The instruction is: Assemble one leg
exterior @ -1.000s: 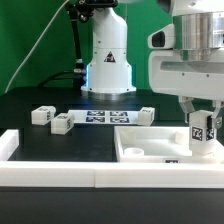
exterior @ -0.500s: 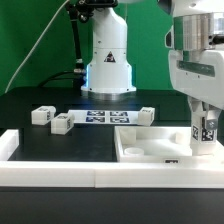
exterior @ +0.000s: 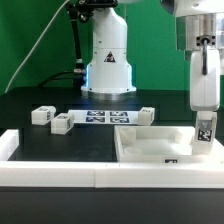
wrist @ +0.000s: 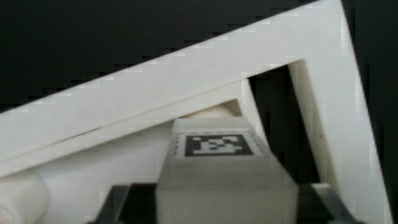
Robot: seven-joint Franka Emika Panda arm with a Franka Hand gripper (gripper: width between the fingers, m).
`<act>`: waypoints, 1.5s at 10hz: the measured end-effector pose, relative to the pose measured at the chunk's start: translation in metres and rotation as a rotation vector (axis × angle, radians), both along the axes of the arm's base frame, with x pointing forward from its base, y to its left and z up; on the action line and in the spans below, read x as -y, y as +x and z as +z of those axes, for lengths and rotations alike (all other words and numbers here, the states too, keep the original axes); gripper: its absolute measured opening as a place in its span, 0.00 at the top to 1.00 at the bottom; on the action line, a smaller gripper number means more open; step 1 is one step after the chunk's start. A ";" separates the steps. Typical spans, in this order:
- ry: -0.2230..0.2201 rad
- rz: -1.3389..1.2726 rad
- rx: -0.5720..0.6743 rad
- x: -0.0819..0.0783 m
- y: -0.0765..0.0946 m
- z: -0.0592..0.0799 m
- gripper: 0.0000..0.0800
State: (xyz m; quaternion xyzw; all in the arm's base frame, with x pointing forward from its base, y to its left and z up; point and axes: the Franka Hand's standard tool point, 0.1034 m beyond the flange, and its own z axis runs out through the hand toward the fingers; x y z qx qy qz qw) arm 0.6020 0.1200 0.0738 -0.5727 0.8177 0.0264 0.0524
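Note:
My gripper (exterior: 204,120) is shut on a leg (exterior: 204,131), a small white post with a black-and-white tag, held upright at the exterior view's right. The leg stands at the right front corner of the large flat white tray-like piece (exterior: 150,152), low over or on its rim; I cannot tell if they touch. In the wrist view the leg (wrist: 222,165) fills the middle between the dark fingers (wrist: 132,203) of the gripper (wrist: 226,208), with the tray's raised rim (wrist: 196,75) forming a corner beyond it.
Three more legs lie on the black table: two at the left (exterior: 42,115) (exterior: 61,124), one by the tray (exterior: 143,115). The marker board (exterior: 104,118) lies between them. A white wall (exterior: 50,172) runs along the front. The arm's base (exterior: 108,62) stands behind.
The hand has turned about its vertical axis, so it looks narrower. The leg stays held at about the same height over the tray's corner.

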 end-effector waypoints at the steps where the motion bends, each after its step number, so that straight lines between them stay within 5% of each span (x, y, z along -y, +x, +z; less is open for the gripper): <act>1: 0.000 0.007 0.001 0.000 0.000 0.000 0.63; 2: -0.001 0.013 0.001 -0.001 0.000 0.000 0.63; 4: -0.007 0.139 0.014 0.002 0.000 0.000 0.28; 6: -0.018 0.330 0.034 0.001 0.000 0.000 0.21; 15: -0.111 1.388 0.090 -0.001 0.006 0.004 0.19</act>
